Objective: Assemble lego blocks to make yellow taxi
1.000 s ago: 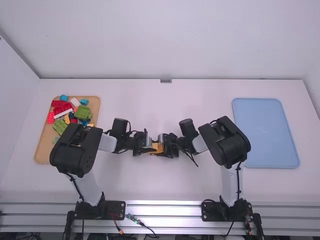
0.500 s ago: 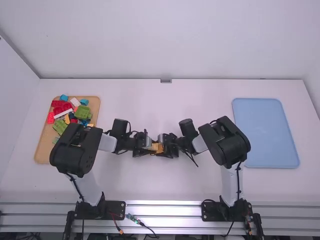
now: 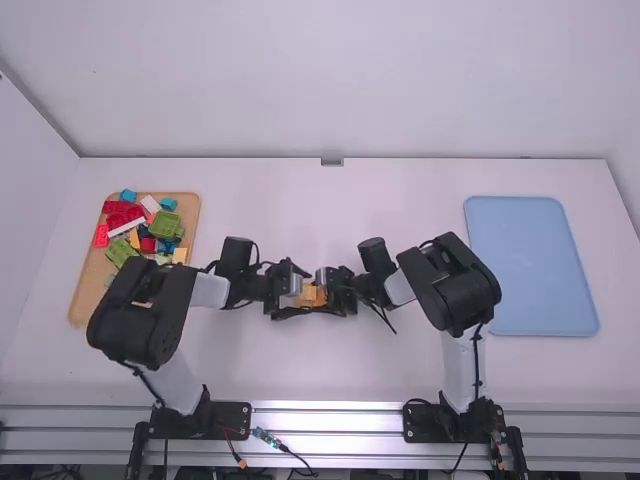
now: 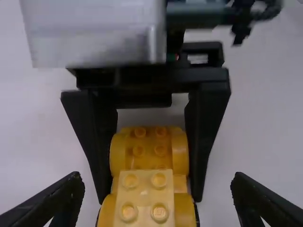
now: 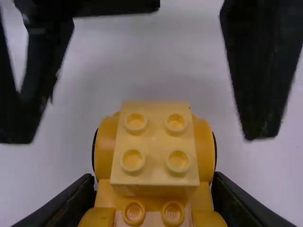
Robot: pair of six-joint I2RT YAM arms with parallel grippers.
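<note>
Clasping the yellow build (image 5: 154,142) by its sides, the right end effector (image 3: 321,293) is closed on it near the middle of the frame; the left end effector (image 3: 297,293) has its fingers spread wide, clear of the build. A paler block with four studs sits atop deeper-yellow, round-sided pieces. Since half a second ago, the left arm (image 3: 143,312) has swung its elbow toward the lower left, uncovering more of the tray's (image 3: 85,300) bricks. Both arms reach inward, facing each other over the surface (image 3: 330,370).
</note>
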